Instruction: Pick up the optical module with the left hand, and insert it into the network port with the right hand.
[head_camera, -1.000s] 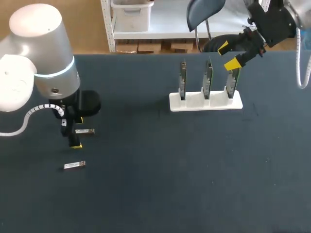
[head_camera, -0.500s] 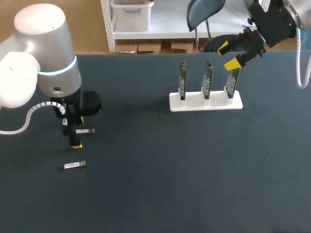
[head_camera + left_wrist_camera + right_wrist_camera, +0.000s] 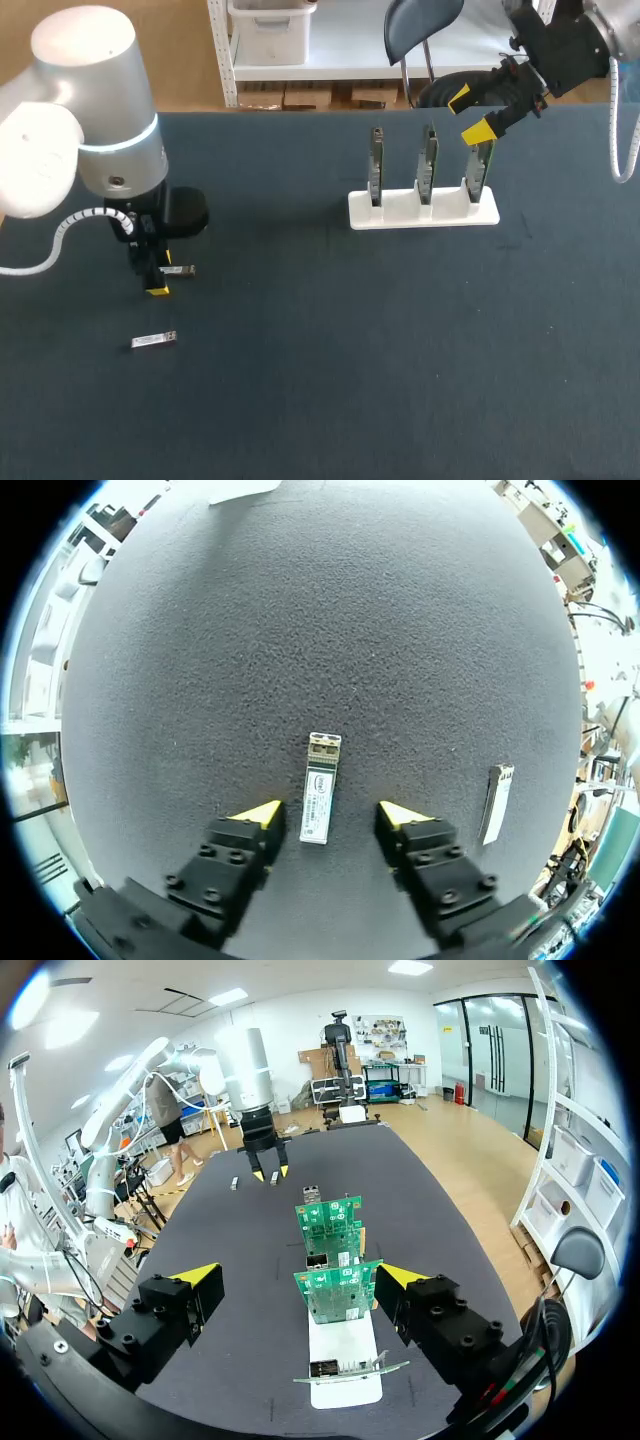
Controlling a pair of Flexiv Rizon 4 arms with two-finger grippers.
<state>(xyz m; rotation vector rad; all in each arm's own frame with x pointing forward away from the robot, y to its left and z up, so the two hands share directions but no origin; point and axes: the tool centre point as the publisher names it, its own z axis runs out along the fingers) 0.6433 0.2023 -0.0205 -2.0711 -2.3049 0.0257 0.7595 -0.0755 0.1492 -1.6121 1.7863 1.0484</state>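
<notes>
Hardly anything is done, by my reckoning: the small silver rectangular optical module [image 3: 318,785] lies flat on the dark tabletop [image 3: 350,350], between the spread fingers of the left gripper [image 3: 328,815], which stands low over it without pinching it. The right gripper [image 3: 468,115] hangs empty, fingers apart, above the green circuit boards [image 3: 428,160] standing in the white rack [image 3: 423,210]. Lifting, handover and insertion are all left to do

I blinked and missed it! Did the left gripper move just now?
Yes, a little. The left gripper shifted slightly, and still straddles the optical module lying farther from the camera, fingers open.
</notes>
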